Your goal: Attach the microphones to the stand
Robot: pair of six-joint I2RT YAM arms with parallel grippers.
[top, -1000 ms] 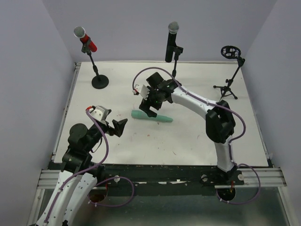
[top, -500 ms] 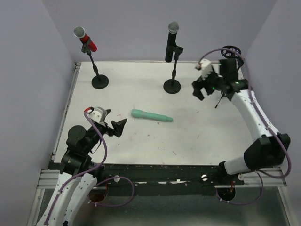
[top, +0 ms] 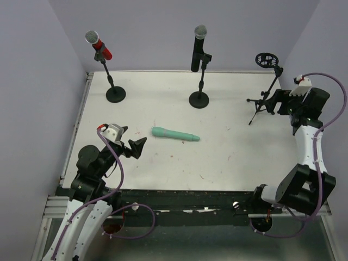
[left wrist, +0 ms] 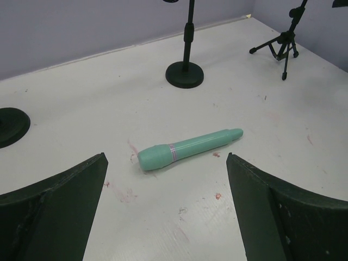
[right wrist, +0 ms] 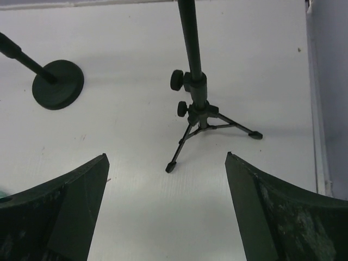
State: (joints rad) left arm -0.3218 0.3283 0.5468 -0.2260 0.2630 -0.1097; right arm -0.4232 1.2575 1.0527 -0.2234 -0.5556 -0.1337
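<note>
A mint-green microphone [top: 175, 134] lies flat in the middle of the table; the left wrist view shows it [left wrist: 187, 148] just beyond my open fingers [left wrist: 60, 201]. My left gripper [top: 134, 145] is open and empty, near the front left. A red microphone [top: 99, 45] sits clipped in the back-left stand. A black microphone [top: 198, 48] sits in the back-middle stand. At the back right, the tripod stand [top: 265, 89] carries an empty clip [top: 266, 60]. My right gripper [top: 279, 101] hangs open beside it, facing its legs [right wrist: 198, 117].
Round stand bases sit at the back left [top: 116, 94] and back middle [top: 199, 99], the latter also seen as a disc [right wrist: 57, 84]. The table's right edge [right wrist: 318, 136] runs close to the tripod. Purple walls enclose the back and sides.
My right arm has swung from over the green microphone at the centre to the far right beside the tripod. The green microphone stays on the table. The left arm has not moved.
</note>
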